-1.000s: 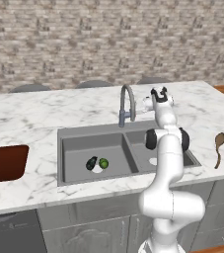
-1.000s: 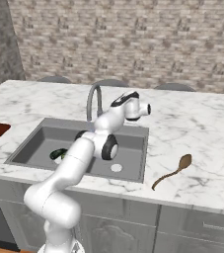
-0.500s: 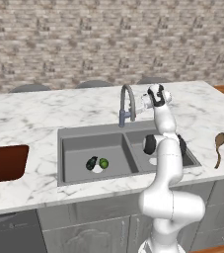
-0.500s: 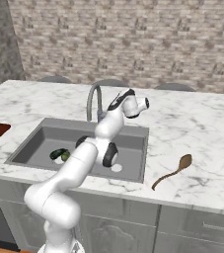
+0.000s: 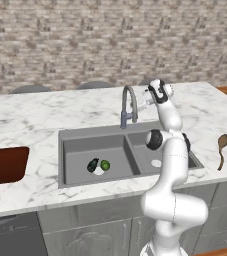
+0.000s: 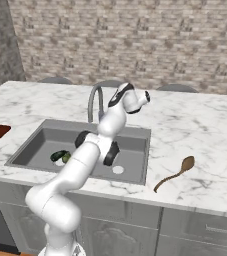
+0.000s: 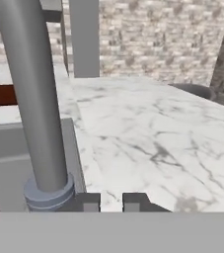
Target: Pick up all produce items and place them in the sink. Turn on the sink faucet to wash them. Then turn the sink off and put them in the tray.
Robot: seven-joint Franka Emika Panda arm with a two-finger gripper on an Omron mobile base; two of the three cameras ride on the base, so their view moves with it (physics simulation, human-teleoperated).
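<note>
At the sink (image 5: pixel 75 175), a white robot arm reaches for the faucet (image 5: pixel 128 106).

Both produce items, a dark oblong (image 5: pixel 92 165) and a green ball (image 5: pixel 105 165), lie touching in the left basin, over its drain. The gripper (image 7: pixel 111 201) sits high beside the faucet's neck, on its right, fingers slightly parted and holding nothing. The faucet looks rigid, smooth metal; its small side lever is probably light but slippery, best pushed from the side, not squeezed. The tray (image 5: pixel 4 165) waits far left on the marble counter (image 5: pixel 30 120), with a wooden spoon (image 5: pixel 221 149) lying to the right.
</note>
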